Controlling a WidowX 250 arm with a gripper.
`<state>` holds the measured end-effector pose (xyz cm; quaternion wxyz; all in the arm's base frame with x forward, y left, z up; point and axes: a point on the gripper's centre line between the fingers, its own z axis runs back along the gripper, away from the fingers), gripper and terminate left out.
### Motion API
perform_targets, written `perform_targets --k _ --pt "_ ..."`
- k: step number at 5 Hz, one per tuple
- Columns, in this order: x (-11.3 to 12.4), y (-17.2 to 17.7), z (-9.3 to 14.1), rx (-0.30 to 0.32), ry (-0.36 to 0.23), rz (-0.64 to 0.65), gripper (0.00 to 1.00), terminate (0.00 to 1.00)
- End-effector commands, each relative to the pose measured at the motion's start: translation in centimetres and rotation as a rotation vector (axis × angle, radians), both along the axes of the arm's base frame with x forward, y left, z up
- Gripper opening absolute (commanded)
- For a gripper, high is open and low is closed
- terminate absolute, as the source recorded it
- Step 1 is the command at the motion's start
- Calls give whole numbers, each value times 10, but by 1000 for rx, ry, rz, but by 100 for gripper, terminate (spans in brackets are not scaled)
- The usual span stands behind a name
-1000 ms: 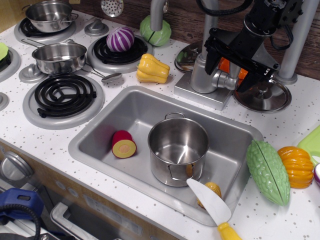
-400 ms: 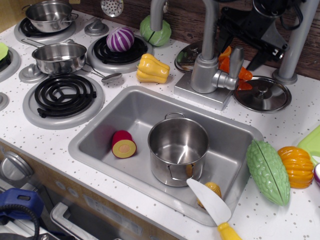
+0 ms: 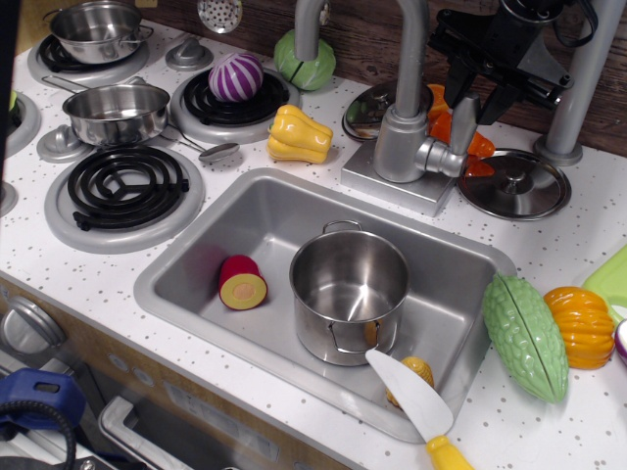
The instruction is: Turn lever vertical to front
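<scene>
A steel pot and halved beet sit in the sink; the released gripper hovers above the upright lever.

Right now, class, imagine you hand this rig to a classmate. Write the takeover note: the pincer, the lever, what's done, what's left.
Pincer: above and behind the lever, not touching it; open or shut unclear from this view.
Lever: on the right side of the faucet body, paddle pointing straight up.
Done: nothing visible; the lever is not turned to the front.
Left: bring the pincer down to the paddle and turn it forward, toward the sink.
</scene>
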<state>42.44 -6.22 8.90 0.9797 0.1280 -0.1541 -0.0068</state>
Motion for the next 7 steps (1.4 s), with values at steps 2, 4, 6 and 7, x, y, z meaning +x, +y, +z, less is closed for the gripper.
perform_targets --k 2,4,6,7 --pt "-30 -29 22 -58 14 107 0 0" --pt "-39 -21 -8 -249 71 139 0 0" --pt "-36 -20 -24 -251 44 130 0 0" --pt "-37 -19 -29 -252 39 129 0 0"
